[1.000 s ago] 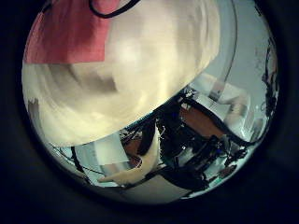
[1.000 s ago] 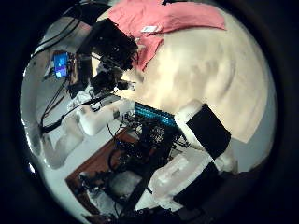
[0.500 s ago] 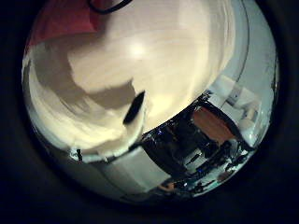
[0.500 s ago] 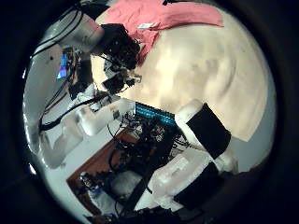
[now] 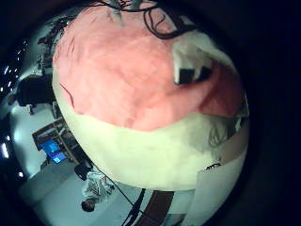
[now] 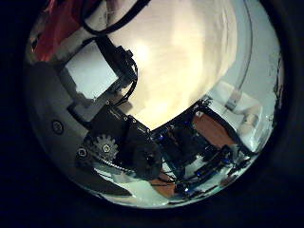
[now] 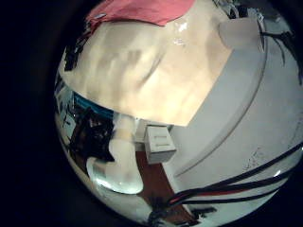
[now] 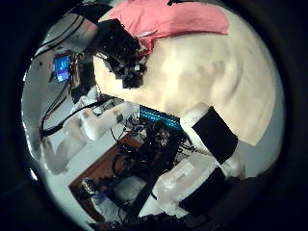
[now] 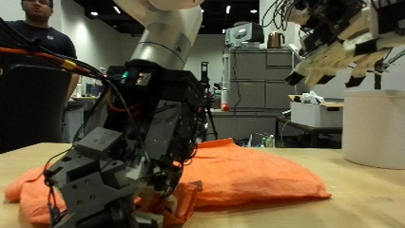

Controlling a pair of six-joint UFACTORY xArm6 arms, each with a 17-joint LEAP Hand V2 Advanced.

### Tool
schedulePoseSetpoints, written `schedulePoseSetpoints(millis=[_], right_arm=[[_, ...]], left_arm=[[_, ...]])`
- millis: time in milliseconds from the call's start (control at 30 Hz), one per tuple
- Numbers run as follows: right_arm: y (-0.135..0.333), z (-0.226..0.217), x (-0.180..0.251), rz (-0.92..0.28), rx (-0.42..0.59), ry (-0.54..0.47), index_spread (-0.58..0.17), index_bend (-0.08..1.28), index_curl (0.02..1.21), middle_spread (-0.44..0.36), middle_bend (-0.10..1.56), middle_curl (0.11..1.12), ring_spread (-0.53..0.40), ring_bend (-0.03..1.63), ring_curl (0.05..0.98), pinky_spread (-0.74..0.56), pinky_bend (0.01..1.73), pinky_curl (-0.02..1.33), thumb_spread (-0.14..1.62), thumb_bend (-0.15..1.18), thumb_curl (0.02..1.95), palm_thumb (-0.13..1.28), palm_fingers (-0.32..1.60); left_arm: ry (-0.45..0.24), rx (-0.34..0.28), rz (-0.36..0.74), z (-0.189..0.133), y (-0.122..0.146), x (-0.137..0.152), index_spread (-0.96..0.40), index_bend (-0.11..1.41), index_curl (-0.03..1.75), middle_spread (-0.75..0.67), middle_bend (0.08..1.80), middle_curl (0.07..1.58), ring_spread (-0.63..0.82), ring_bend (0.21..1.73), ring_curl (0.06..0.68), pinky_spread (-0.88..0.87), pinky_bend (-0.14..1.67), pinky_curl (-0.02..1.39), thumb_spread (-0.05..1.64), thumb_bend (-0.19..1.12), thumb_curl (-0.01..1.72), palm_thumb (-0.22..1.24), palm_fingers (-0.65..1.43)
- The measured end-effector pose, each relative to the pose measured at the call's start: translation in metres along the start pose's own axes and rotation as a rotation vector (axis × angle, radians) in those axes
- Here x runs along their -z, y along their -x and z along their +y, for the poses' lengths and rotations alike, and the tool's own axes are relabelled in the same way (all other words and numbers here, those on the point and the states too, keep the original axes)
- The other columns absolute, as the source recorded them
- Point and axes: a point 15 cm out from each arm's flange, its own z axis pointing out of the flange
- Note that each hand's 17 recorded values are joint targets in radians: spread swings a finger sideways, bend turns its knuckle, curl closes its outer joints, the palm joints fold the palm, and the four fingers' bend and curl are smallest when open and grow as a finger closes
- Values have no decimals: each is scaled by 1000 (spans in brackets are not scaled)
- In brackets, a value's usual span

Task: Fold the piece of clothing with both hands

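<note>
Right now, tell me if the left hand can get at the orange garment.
Probably yes: the left hand is low over the orange garment on the table, at its edge, with nothing between them.

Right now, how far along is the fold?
Done: nothing folded; the cloth lies rumpled on the table. In hand: the left hand is down at the cloth's edge, grip unclear. Left: the right hand hangs high, empty; both grasps and the fold remain.

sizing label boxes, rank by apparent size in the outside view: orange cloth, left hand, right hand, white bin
1. left hand, inflated by nearness
2. orange cloth, partly hidden, close call
3. right hand
4. white bin
</note>
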Motion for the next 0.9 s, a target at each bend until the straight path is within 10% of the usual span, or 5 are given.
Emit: schedulePoseSetpoints(millis=[500,900], right_arm=[[-51,-48,-19,99,29,15,-295,161,357,60,217,334,239,250,233,263,174,259,1369,-17,275,731,282],[-70,-141,-42,149,74,-212,-237,151,311,-47,211,347,110,346,266,135,212,274,1112,-32,301,628,296]], left_arm=[[19,-9,-21,12,20,17,-584,385,763,-565,863,1083,-431,1380,575,-679,1138,605,1007,46,642,969,939],[15,-2,-1,35,36,32,-655,307,1089,-606,869,1196,-419,1444,579,-665,1203,617,1015,-6,711,988,880]])
